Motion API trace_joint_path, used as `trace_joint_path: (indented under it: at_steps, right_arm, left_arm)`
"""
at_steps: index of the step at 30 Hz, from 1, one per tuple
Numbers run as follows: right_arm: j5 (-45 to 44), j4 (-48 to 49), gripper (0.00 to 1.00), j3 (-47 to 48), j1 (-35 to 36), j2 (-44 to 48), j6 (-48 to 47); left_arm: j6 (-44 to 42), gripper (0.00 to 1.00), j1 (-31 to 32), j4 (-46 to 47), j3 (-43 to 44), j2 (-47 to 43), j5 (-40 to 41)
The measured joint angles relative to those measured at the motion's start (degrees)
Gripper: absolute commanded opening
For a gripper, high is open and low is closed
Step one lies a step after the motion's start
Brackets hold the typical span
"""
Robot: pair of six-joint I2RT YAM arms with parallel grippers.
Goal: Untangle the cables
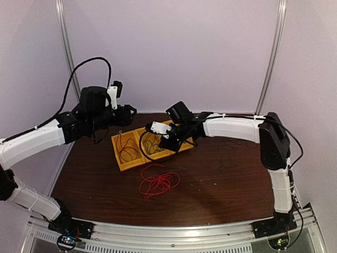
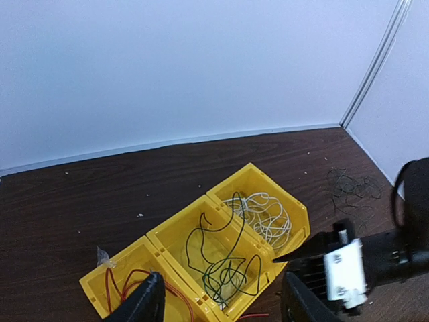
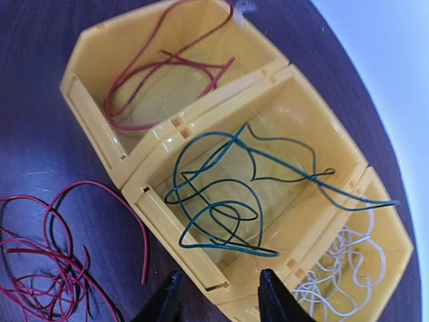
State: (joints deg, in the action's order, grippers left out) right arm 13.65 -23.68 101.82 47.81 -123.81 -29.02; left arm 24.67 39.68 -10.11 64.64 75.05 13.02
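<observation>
A row of three yellow bins (image 1: pixel 129 167) (image 2: pixel 201 204) (image 3: pixel 161 134) sits mid-table. The left bin holds a red cable (image 3: pixel 161 67) (image 2: pixel 120 278). A dark green cable (image 3: pixel 221 215) (image 2: pixel 231 268) lies in the middle bin, one end draped over the wall toward the white cable (image 3: pixel 342 268) (image 2: pixel 268 215) in the right bin. A tangled red bundle (image 1: pixel 158 182) (image 3: pixel 40 268) lies on the table in front. My right gripper (image 3: pixel 218 302) (image 1: pixel 160 138) hovers open over the middle bin's near wall, holding nothing. My left gripper (image 2: pixel 221 308) (image 1: pixel 129 113) is open and empty, raised in front of the bins.
A thin black cable (image 1: pixel 229 150) (image 2: pixel 352 188) lies loose on the brown table to the right of the bins. White walls close the back and sides. The right arm's forearm (image 1: pixel 231 128) stretches across above the table's right half.
</observation>
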Motion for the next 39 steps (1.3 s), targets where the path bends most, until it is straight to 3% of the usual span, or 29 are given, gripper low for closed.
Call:
trace_joint_path:
  at_steps: [8,14,21,29,31,33,36,39]
  right_arm:
    - [5.7,0.26,0.47,-7.87,-0.83,19.87,0.57]
    - [11.28,0.85,0.47,-19.8,-8.09,30.73,2.38]
    - [14.93,3.54,0.47,-32.41,-18.64,39.28,5.46]
    - [17.88,6.19,0.47,-35.89,-20.0,40.94,7.82]
    - [18.45,6.95,0.47,-35.89,-20.0,40.94,8.09]
    - [18.95,7.3,0.46,-35.89,-20.0,40.94,8.31]
    - [19.54,7.85,0.46,-35.93,-20.04,40.94,8.48]
    - [19.82,8.26,0.46,-36.5,-20.09,40.94,8.5]
  left_arm:
    - [-3.39,0.61,0.0,-1.2,4.44,9.6,-5.97]
    - [-5.77,0.57,0.02,-4.22,12.76,22.58,-9.31]
    - [-7.32,0.52,0.07,-8.63,22.95,32.65,-8.33]
    - [-7.39,0.44,0.04,-14.93,33.86,41.7,-6.14]
    - [-7.34,0.4,0.0,-16.41,34.4,42.66,-5.66]
    - [-7.19,0.3,-0.07,-17.64,34.99,43.76,-5.09]
    - [-6.91,0.0,-0.24,-18.45,35.54,45.09,-4.63]
    - [-6.91,0.0,-0.37,-19.26,35.54,45.31,-3.96]
